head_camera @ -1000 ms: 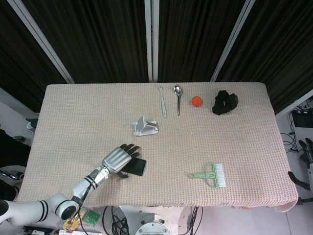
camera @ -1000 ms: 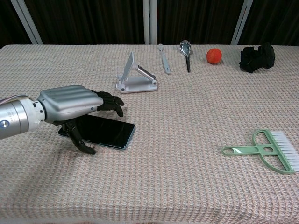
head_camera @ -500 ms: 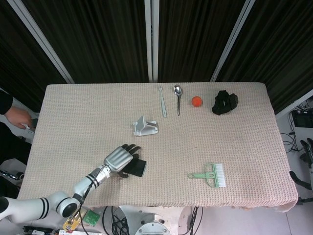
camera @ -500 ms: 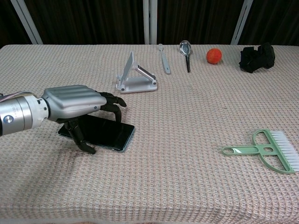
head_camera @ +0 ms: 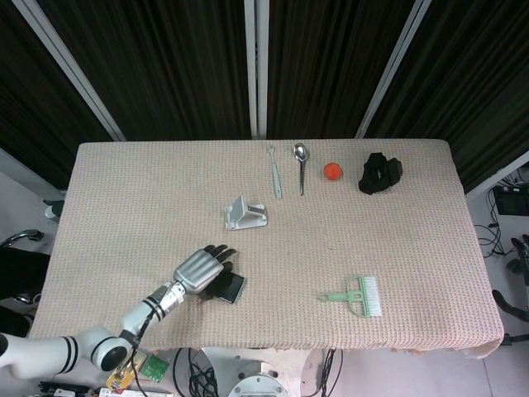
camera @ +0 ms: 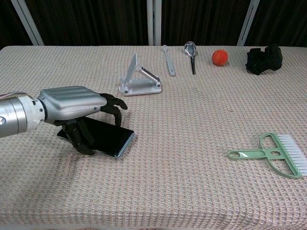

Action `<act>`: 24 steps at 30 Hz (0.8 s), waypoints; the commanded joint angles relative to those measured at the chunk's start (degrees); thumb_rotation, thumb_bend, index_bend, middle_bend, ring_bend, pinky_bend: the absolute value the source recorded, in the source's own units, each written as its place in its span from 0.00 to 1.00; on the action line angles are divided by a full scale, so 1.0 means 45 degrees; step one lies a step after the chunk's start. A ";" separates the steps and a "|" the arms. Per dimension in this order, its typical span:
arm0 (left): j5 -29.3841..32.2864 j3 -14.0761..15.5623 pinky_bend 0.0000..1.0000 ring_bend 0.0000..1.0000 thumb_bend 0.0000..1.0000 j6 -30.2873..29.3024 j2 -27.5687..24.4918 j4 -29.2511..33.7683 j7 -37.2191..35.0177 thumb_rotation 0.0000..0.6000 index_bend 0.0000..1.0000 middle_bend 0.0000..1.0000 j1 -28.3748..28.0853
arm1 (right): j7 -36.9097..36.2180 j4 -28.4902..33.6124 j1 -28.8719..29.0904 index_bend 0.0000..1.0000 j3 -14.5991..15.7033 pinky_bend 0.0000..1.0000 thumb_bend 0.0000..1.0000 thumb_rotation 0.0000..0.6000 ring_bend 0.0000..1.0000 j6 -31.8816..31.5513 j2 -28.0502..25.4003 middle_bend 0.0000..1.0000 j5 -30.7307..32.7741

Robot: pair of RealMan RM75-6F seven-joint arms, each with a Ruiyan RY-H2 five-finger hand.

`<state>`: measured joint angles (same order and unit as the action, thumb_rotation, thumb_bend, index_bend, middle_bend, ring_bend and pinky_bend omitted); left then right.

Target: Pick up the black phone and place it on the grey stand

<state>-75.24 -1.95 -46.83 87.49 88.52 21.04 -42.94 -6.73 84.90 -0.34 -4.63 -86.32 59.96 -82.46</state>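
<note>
The black phone (camera: 113, 140) lies low at the table's front left, seen in the head view as a dark slab (head_camera: 232, 288) poking out from under my left hand. My left hand (camera: 72, 104) (head_camera: 198, 270) covers the phone's left half; its fingers curl over the far edge and its thumb is tucked against the near edge, so it grips the phone. The phone's right end looks slightly raised off the cloth. The grey stand (camera: 139, 79) (head_camera: 246, 216) sits upright and bare behind the hand, toward the table's middle. My right hand shows only at the head view's right edge, off the table.
Along the back edge lie a grey utensil (camera: 168, 60), a spoon (camera: 191, 51), an orange ball (camera: 219, 57) and a black bundle (camera: 263, 59). A green brush (camera: 274, 155) lies at the front right. The woven table cloth (camera: 192, 115) covers the whole top.
My left hand has closed around the phone, the thumb coming in under the near edge. The phone has shifted slightly left and tilted; it looks shorter from above.
</note>
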 commanded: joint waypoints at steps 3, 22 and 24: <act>-0.0147 -0.0118 0.20 0.08 0.26 -0.0489 -0.0666 0.0651 -0.1384 1.00 0.71 0.30 0.0353 | -0.0079 -0.0049 -0.0031 0.00 0.0018 0.00 0.15 1.00 0.00 0.0022 -0.0007 0.00 0.0022; -0.0925 -0.0924 0.20 0.25 0.31 -0.2350 -0.1902 0.0025 -0.9765 1.00 0.71 0.70 0.1825 | -0.0193 -0.0064 -0.0072 0.00 -0.0046 0.00 0.15 1.00 0.00 0.0022 0.0008 0.00 0.0121; -0.0819 -0.1244 0.20 0.25 0.31 -0.2886 -0.2004 -0.0074 -1.0634 1.00 0.71 0.70 0.2083 | -0.0224 -0.0108 -0.0057 0.00 -0.0043 0.00 0.15 1.00 0.00 0.0061 0.0048 0.00 0.0124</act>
<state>-79.06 -5.29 -56.20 80.11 88.96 -20.99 -35.73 -7.72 84.42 -0.61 -4.82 -86.05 60.17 -81.91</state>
